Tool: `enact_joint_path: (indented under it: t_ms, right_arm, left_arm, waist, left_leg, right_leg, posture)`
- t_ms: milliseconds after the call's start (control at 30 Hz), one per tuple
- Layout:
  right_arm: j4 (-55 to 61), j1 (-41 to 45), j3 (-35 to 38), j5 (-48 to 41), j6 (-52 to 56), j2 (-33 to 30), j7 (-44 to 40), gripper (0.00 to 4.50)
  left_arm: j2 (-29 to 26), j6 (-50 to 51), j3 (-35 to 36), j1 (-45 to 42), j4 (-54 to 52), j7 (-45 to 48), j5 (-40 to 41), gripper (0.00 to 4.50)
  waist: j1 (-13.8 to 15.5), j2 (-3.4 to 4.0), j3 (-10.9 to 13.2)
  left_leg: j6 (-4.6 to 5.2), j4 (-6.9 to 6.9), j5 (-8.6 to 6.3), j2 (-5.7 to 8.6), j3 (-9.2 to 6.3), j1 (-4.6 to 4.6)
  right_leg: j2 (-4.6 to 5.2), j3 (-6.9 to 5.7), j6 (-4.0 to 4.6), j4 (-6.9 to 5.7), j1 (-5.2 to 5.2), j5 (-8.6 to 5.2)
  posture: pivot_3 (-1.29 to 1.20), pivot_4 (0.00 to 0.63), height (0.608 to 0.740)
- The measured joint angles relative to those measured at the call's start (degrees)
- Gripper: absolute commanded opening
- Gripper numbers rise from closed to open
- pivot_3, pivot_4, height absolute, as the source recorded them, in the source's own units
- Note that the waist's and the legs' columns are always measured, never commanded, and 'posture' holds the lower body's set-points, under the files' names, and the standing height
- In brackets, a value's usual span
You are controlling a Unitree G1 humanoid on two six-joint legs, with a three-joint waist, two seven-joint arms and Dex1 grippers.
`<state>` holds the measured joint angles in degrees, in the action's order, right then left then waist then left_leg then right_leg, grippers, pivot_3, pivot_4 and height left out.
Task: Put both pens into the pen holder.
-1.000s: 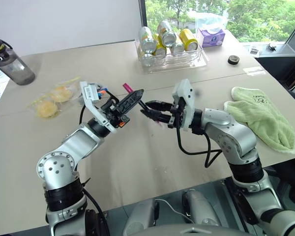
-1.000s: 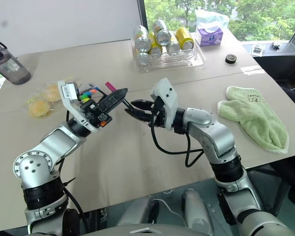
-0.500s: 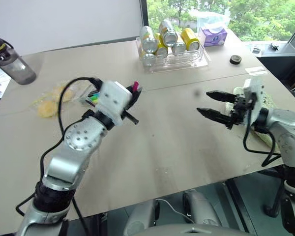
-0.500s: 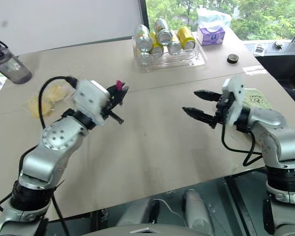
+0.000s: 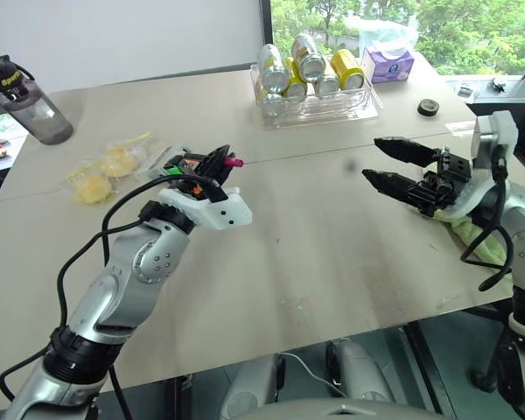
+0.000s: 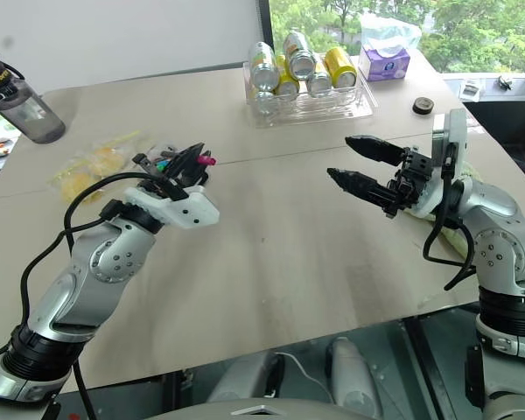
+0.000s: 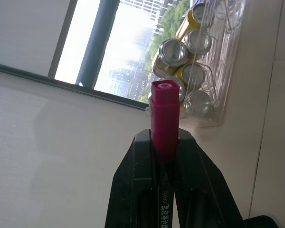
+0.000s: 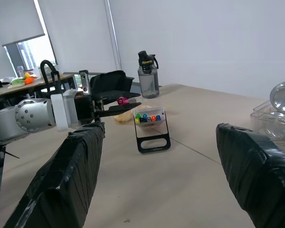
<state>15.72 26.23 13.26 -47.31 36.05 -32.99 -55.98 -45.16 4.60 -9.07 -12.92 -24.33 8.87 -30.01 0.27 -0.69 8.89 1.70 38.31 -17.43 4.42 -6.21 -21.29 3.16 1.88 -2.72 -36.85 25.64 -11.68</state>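
Now my left gripper [image 5: 217, 160] pinches the pink pen [image 7: 164, 118] near the holder [image 8: 151, 128]; my right gripper [image 6: 348, 160] is spread wide.

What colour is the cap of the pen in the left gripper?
Magenta-pink cap, clearest in the left wrist view.

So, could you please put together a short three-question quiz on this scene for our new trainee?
1. True or false: the left gripper is shut on the pink pen.
2. The right gripper is: A) shut on a pen, B) open and empty, C) holding a can.
3. What lies on the table under the right arm?

Key: 1 true. 2 B. 3 a green cloth. The pen holder stands on the table near the left gripper, and the pink pen is not in it yet.
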Motion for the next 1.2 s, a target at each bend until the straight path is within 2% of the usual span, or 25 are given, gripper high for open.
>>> enact_joint_path:
  t_ms: [367, 800, 1200]
  right_arm:
    - [0.15, -1.03, -1.39, 0.16, -1.07, -0.45, -0.85, 3.95]
    - [-0.15, -1.01, -1.65, 1.42, -2.79, -0.43, -0.62, 3.95]
    - [-0.10, -1.79, -1.60, 2.87, -4.74, -0.35, 1.37, 3.95]
  left_arm:
    - [3.64, -2.67, 4.09, 0.01, 4.23, 1.31, -0.21, 0.00]
    - [6.02, -5.80, 4.14, -1.91, 10.66, 1.60, -0.19, 0.00]
    - [7.31, -11.27, 4.00, -10.39, 22.47, 2.22, 1.11, 0.00]
  waist:
    - [0.41, 0.00, 0.00]
    - [0.42, 0.00, -0.01]
    - [0.44, 0.00, -0.02]
  left_leg:
    - [0.00, 0.04, 0.00, 0.00, -0.02, -0.01]
    - [0.00, 0.07, 0.00, 0.01, -0.04, -0.01]
    - [-0.01, 0.14, 0.01, 0.04, -0.06, -0.02]
  right_leg:
    - [0.01, -0.20, 0.00, -0.01, -0.01, 0.00]
    - [0.01, -0.24, 0.00, -0.03, 0.00, 0.00]
    - [0.02, -0.26, 0.00, -0.11, -0.01, 0.00]
  posture:
    - [0.00, 0.150, 0.739]
    - [0.00, 0.150, 0.739]
    - [0.00, 0.150, 0.739]
